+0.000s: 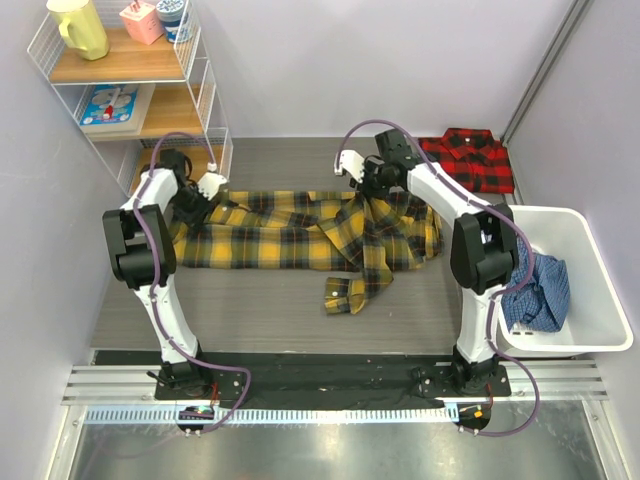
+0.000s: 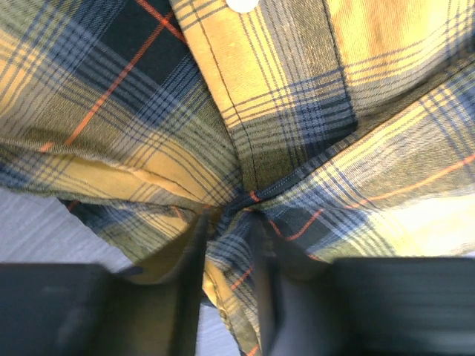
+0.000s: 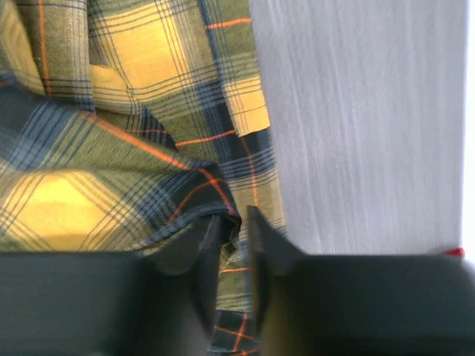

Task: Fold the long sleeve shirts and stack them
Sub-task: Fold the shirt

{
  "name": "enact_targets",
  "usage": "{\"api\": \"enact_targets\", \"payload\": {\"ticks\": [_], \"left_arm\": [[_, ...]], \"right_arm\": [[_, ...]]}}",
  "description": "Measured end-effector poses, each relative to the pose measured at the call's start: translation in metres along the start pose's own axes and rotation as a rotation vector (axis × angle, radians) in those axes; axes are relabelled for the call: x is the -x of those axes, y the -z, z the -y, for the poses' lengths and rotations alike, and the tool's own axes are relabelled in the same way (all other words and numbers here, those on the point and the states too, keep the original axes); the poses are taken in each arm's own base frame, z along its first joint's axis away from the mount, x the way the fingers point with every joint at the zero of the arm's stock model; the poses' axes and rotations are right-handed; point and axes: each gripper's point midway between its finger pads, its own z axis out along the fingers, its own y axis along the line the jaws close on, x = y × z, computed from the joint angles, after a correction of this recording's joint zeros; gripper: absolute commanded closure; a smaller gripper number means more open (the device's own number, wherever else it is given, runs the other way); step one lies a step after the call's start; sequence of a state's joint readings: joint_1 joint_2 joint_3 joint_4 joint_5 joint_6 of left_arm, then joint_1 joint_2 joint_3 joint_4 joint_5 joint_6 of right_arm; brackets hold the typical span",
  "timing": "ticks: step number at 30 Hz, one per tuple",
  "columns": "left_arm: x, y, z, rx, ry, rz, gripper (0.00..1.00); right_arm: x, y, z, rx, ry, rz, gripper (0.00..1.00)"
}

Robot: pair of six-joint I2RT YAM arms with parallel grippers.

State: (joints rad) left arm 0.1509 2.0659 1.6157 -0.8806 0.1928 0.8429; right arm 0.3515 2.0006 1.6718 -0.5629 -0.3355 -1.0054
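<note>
Left jaws point(image 2: 226, 245) pinching yellow shirt point(image 1: 300, 232) fabric; right jaws point(image 3: 231, 245) likewise, fold between.

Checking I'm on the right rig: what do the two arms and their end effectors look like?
Both arms have white links with black joint housings, a purple-grey cable looping along each, and black base plates. Both end effectors look white and black from above. Wrist views show dark fingers.

Yellow plaid shirt point(image 1: 300, 235) spread across table, left gripper point(image 1: 212, 186) at its left end and right gripper point(image 1: 362, 180) on its far edge — red-and-black shirt point(image 1: 468, 160) folded far right
</note>
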Motion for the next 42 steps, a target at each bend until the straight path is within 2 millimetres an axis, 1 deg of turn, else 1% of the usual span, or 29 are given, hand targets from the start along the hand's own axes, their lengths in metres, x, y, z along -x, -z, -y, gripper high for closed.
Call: {"api": "enact_targets", "payload": {"ticks": [1,2,4,5,6,7,9,10,12,15,16,17,18,23,24,25,27,28,29,30,31,32,33,34,36,37,38,40,42], "left_arm": [[0.0,0.001,0.0,-0.001,0.005,0.001,0.61],[0.001,0.003,0.0,-0.003,0.019,0.004,0.58],[0.003,0.007,0.0,-0.019,0.044,0.025,0.54],[0.003,0.01,0.0,-0.028,0.061,0.038,0.47],[0.001,0.014,0.0,-0.038,0.087,0.048,0.44],[-0.002,0.017,0.0,-0.045,0.104,0.056,0.43],[-0.011,0.03,0.0,-0.064,0.169,0.076,0.36],[-0.016,0.038,-0.001,-0.064,0.198,0.088,0.35],[-0.024,0.052,-0.001,-0.06,0.245,0.105,0.32],[-0.036,0.063,0.001,-0.059,0.307,0.115,0.29],[-0.039,0.062,0.005,-0.067,0.32,0.11,0.29],[-0.041,0.06,0.008,-0.078,0.333,0.105,0.28],[-0.043,0.056,0.012,-0.092,0.346,0.096,0.28],[-0.055,0.033,0.029,-0.164,0.4,0.04,0.34],[-0.058,0.028,0.032,-0.178,0.407,0.027,0.34],[-0.061,0.025,0.035,-0.187,0.412,0.016,0.34],[-0.066,0.02,0.039,-0.199,0.42,-0.003,0.36],[-0.068,0.019,0.041,-0.202,0.424,-0.011,0.37],[-0.069,0.019,0.041,-0.202,0.426,-0.015,0.43],[-0.07,0.018,0.042,-0.202,0.427,-0.019,0.48],[-0.071,0.018,0.042,-0.201,0.43,-0.023,0.56],[-0.072,0.017,0.044,-0.203,0.432,-0.028,0.6],[-0.074,0.016,0.045,-0.206,0.435,-0.035,0.64],[-0.077,0.014,0.047,-0.208,0.434,-0.043,0.71],[-0.083,0.011,0.053,-0.219,0.44,-0.065,0.8],[-0.086,0.01,0.056,-0.222,0.443,-0.076,0.88],[-0.089,0.009,0.058,-0.227,0.444,-0.084,0.92],[-0.093,0.008,0.06,-0.231,0.444,-0.094,1.0],[-0.097,0.008,0.062,-0.24,0.441,-0.102,1.0]], "right_arm": [[-0.003,-0.001,-0.001,0.005,-0.015,-0.012,0.53],[-0.005,-0.002,-0.002,0.012,-0.035,-0.025,0.46],[-0.011,0.001,-0.002,0.028,-0.1,-0.053,0.34],[-0.013,0.005,-0.002,0.036,-0.136,-0.063,0.29],[-0.015,0.012,-0.002,0.043,-0.182,-0.074,0.28],[-0.017,0.019,0.0,0.047,-0.227,-0.08,0.23],[-0.022,0.035,0.005,0.047,-0.322,-0.088,0.21],[-0.026,0.045,0.007,0.045,-0.377,-0.095,0.17],[-0.034,0.061,0.004,0.056,-0.471,-0.111,0.17],[-0.049,0.083,-0.01,0.096,-0.612,-0.15,0.2],[-0.054,0.089,-0.016,0.115,-0.652,-0.165,0.23],[-0.059,0.093,-0.025,0.14,-0.696,-0.181,0.23],[-0.065,0.096,-0.036,0.172,-0.737,-0.201,0.25],[-0.093,0.095,-0.107,0.356,-0.877,-0.335,0.3],[-0.098,0.096,-0.118,0.384,-0.895,-0.36,0.3],[-0.104,0.096,-0.129,0.409,-0.91,-0.384,0.3],[-0.111,0.096,-0.145,0.444,-0.928,-0.417,0.31],[-0.114,0.095,-0.149,0.451,-0.931,-0.427,0.32],[-0.117,0.095,-0.154,0.458,-0.934,-0.437,0.34],[-0.12,0.094,-0.158,0.465,-0.936,-0.447,0.43],[-0.123,0.094,-0.161,0.469,-0.937,-0.454,0.48],[-0.126,0.093,-0.164,0.474,-0.934,-0.461,0.53],[-0.129,0.092,-0.165,0.477,-0.934,-0.466,0.62],[-0.132,0.09,-0.167,0.479,-0.933,-0.475,0.67],[-0.139,0.087,-0.169,0.48,-0.932,-0.493,0.74],[-0.143,0.085,-0.17,0.482,-0.94,-0.507,0.76],[-0.148,0.083,-0.172,0.483,-0.944,-0.521,0.82],[-0.155,0.08,-0.174,0.481,-0.95,-0.541,0.84],[-0.16,0.08,-0.176,0.479,-0.95,-0.558,0.9]]}}
